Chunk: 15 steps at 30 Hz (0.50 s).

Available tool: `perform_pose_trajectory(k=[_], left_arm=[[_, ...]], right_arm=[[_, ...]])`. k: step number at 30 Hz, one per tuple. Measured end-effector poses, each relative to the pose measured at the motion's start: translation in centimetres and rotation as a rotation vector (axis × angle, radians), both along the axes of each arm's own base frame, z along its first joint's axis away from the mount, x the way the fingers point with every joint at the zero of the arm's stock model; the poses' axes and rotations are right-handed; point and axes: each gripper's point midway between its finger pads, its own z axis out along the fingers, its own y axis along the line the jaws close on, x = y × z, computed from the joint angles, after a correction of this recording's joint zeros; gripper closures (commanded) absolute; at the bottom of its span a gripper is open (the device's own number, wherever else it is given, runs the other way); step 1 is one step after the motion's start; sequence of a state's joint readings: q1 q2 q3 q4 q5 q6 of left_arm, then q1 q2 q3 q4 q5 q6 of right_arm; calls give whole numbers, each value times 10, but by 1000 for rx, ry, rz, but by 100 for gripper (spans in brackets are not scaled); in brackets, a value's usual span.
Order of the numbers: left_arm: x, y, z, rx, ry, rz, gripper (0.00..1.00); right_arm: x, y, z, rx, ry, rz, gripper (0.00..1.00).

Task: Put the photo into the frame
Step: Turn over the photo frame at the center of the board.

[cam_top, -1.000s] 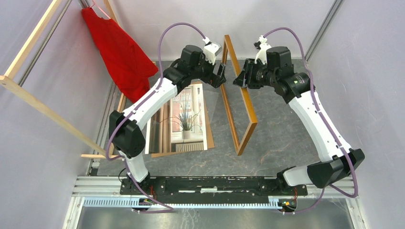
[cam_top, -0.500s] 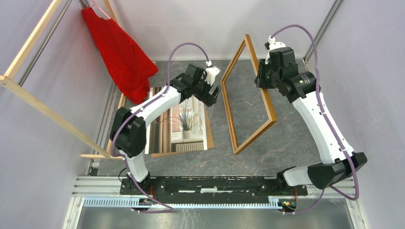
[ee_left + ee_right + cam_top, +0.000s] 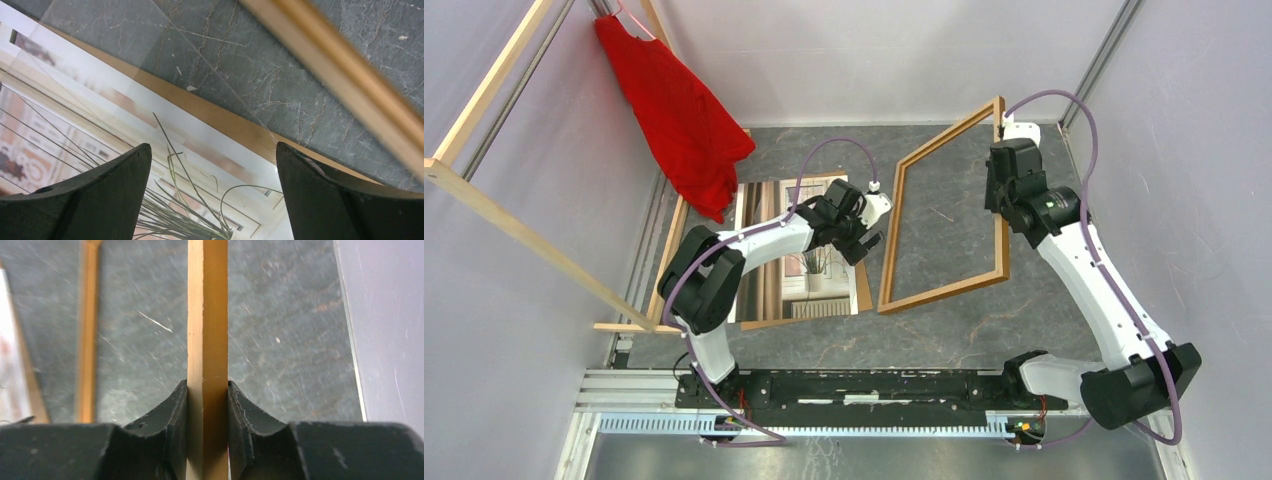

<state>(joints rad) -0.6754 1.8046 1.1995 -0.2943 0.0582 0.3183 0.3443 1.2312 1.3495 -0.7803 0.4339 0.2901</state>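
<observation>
The photo [image 3: 809, 285], a glossy print of a spiky plant at a window, lies flat left of centre on a brown board. My left gripper [image 3: 871, 238] hovers open over the print's right edge; in the left wrist view its fingers [image 3: 212, 150] have nothing between them and the photo [image 3: 100, 135] shows below. The frame [image 3: 944, 291], thin orange-brown wood with no back in it, is tilted up at centre right. My right gripper [image 3: 999, 195] is shut on its right rail. In the right wrist view both pads press that rail [image 3: 207, 315] at the gripper [image 3: 207, 387].
The brown backing board [image 3: 225, 117] sticks out past the photo, and a clear sheet [image 3: 150, 40] overlaps it and the dark table. A red cloth [image 3: 679, 110] hangs from a pale wooden rack [image 3: 514, 225] at left. Grey walls close in on the back and both sides.
My right arm swung the frame from standing on edge at centre to a flatter tilt further right. My left gripper drew back and down from the frame to above the photo.
</observation>
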Motion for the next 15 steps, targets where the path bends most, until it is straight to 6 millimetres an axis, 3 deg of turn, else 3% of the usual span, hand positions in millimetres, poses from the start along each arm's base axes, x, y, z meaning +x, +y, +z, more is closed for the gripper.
perform_pose_trajectory(k=[7, 9, 15], left_arm=[[7, -5, 1, -12, -52, -20, 0], [10, -6, 3, -10, -75, -22, 0], [16, -8, 5, 23, -147, -37, 0]], right_arm=[[-31, -22, -77, -144, 242, -20, 100], [-38, -26, -86, -174, 286, -16, 100], [-39, -30, -88, -201, 298, -21, 100]])
